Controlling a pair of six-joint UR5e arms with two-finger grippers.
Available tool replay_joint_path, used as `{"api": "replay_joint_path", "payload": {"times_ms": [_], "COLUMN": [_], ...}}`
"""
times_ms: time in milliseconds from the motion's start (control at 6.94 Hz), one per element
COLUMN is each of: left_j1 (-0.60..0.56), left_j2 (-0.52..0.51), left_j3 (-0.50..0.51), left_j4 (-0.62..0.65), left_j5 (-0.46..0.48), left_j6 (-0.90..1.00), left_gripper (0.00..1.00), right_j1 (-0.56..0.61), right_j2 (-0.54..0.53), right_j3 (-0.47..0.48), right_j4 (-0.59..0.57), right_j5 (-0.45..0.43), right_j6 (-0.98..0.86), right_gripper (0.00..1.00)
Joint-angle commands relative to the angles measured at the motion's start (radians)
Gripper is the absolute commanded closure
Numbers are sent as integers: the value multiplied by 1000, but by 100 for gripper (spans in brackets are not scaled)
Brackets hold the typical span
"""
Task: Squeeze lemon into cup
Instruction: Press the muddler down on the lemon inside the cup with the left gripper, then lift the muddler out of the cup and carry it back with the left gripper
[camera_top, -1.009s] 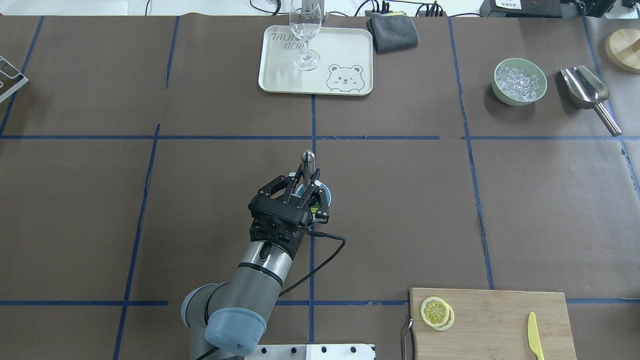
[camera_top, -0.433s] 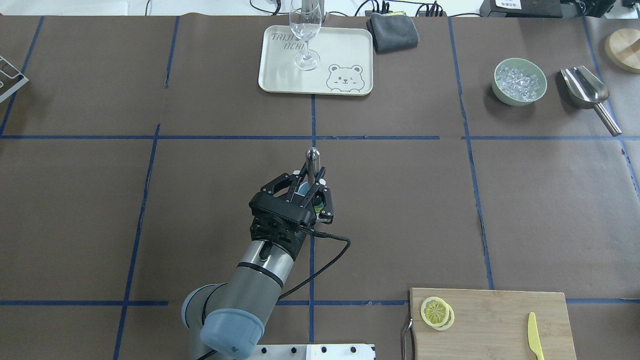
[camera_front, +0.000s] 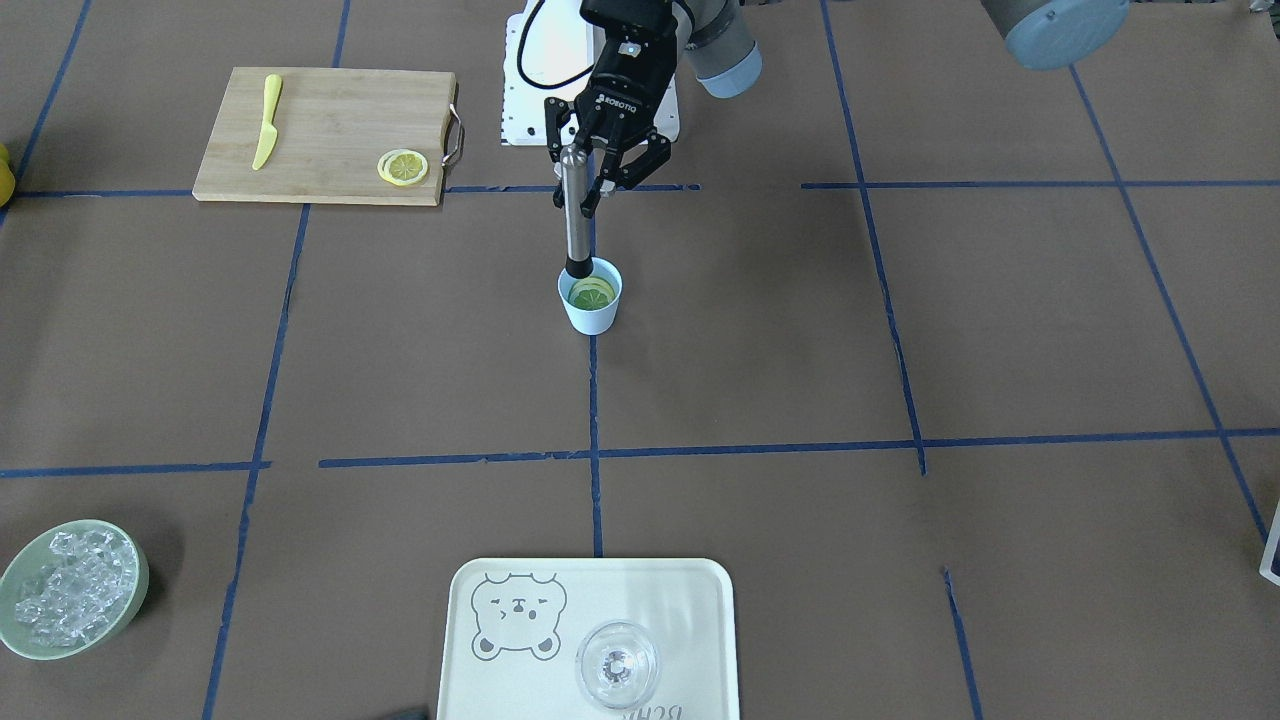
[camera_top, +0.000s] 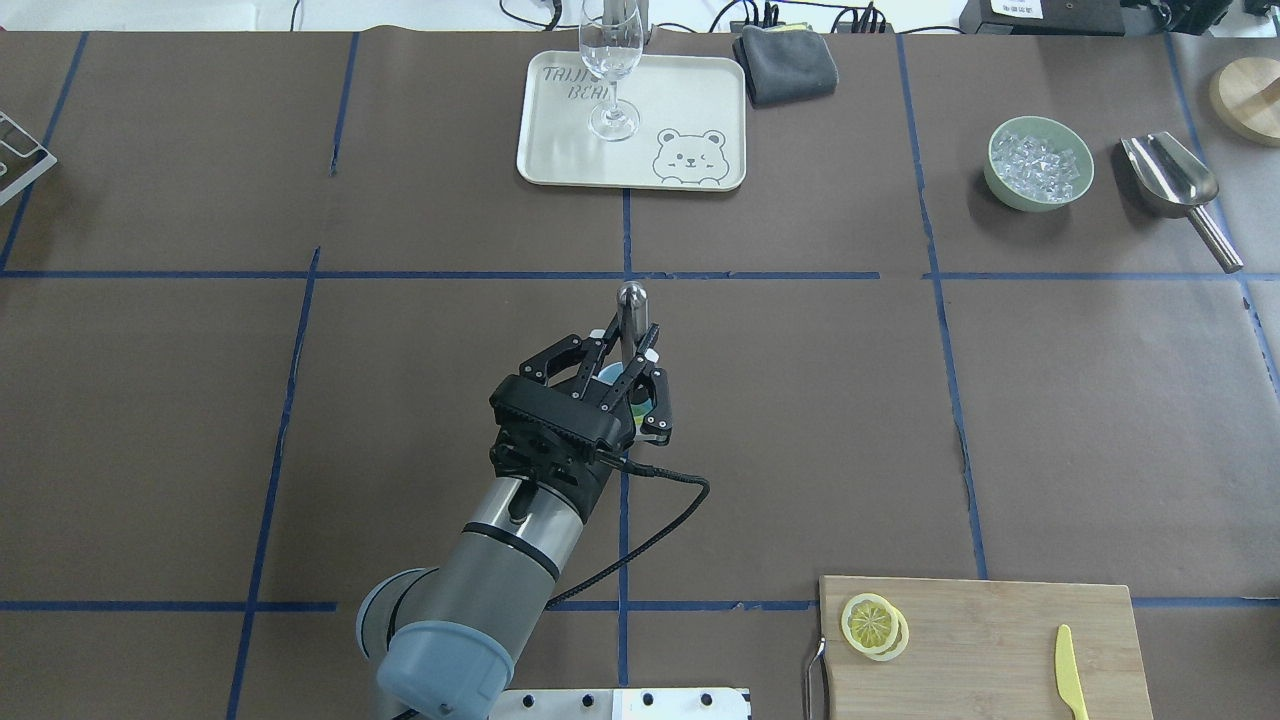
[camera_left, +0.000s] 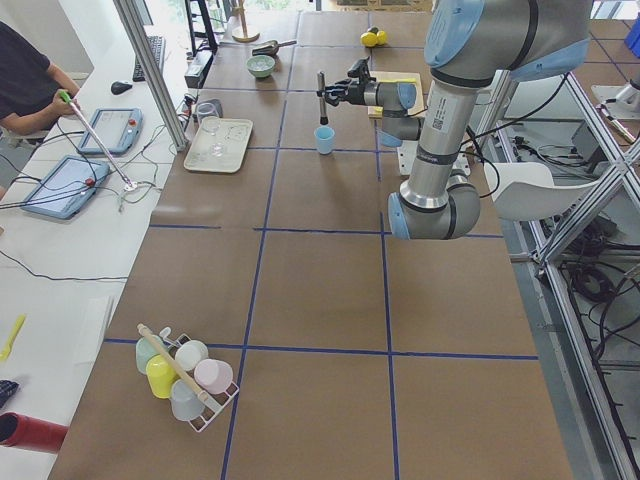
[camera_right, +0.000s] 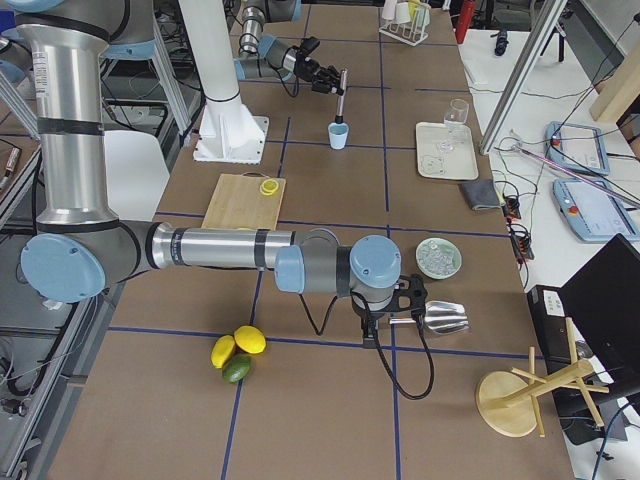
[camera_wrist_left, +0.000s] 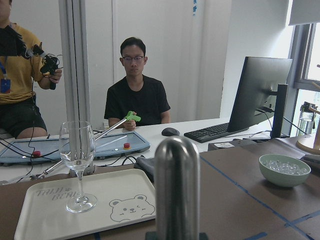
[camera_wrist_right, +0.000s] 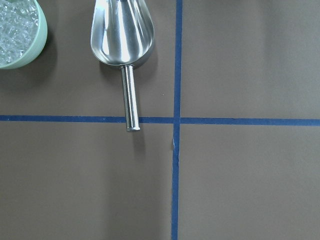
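Fingers of the left gripper (camera_front: 596, 182) are clenching the upper part of a steel muddler (camera_front: 575, 225), which is standing nearly upright with its rounded top poking out past the fingertips. Its dark lower end is hanging just above the mouth of the cup (camera_front: 591, 312), on the side nearer the robot, clear of the lemon (camera_front: 594, 292). The lemon is lying flat inside the cup, just below the rim, and there is no contact between the two. The cup is standing upright near the middle of the table, on the central blue tape line. At the near right corner a cutting board (camera_top: 1000, 640) is carrying two overlapping spare slices (camera_top: 872, 625) and a yellow knife (camera_top: 1068, 670), well apart from each other. At the far edge a tray (camera_top: 690, 100) is holding a stemmed glass (camera_top: 611, 70). Far to the right a green bowl (camera_top: 1000, 190) of ice is sitting just beside a metal scoop (camera_top: 1170, 175). The right gripper (camera_right: 402, 300) is hovering near that scoop, and it is wide open.
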Motion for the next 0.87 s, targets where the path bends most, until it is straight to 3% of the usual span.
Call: {"api": "replay_joint_path", "payload": {"times_ms": [0, 144, 288, 721], "left_j1": [-33, -91, -172, -215], "left_j2": [6, 24, 97, 240], "left_j3": [-106, -108, -120, -218], "left_j4": [-12, -6, -22, -33], "left_j5": [-51, -97, -234, -402], "left_j6": [186, 199, 199, 164], "left_gripper": [100, 100, 100, 100], "right_j1": [0, 0, 0, 0], "right_j2": [4, 5, 5, 5], "right_j3": [2, 4, 14, 24], "right_j4": [0, 0, 0, 0], "right_j5": [-1, 0, -1, -1], "right_j6": [0, 0, 0, 2], "right_gripper": [0, 0, 0, 0]}}
